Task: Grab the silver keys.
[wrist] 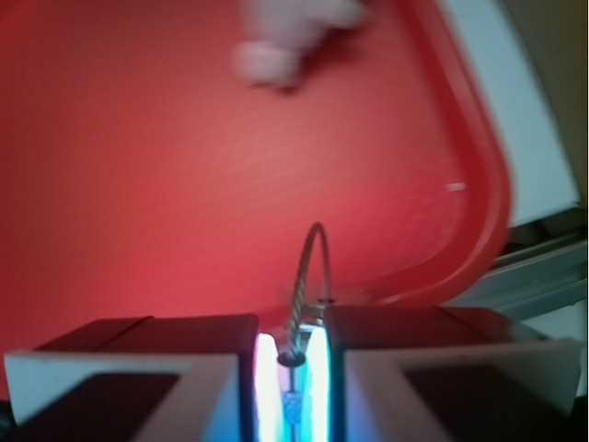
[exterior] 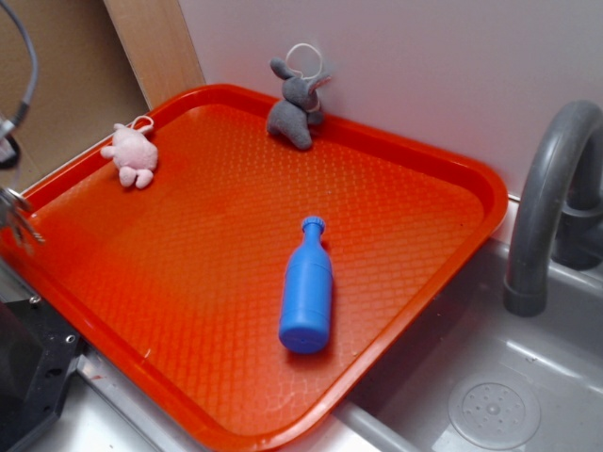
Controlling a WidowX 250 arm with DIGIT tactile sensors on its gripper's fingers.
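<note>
In the wrist view my gripper (wrist: pixel 293 333) is shut on the silver keys (wrist: pixel 307 267). A twisted wire ring loops up out of the narrow gap between the two fingers, and a flat metal piece is pinched between them. The gripper is above the orange tray's (wrist: pixel 138 184) left corner. In the exterior view thin grey metal keys (exterior: pixel 19 221) hang at the far left edge over the tray's left rim. The gripper itself is almost wholly out of that frame.
The orange tray (exterior: pixel 424 217) holds a pink plush toy (exterior: pixel 132 155) at its back left, blurred in the wrist view (wrist: pixel 276 46). A grey plush toy (exterior: pixel 297 104) is at the back and a blue bottle (exterior: pixel 307 287) lies in the middle. A grey faucet (exterior: pixel 546 198) and sink (exterior: pixel 490 405) are on the right.
</note>
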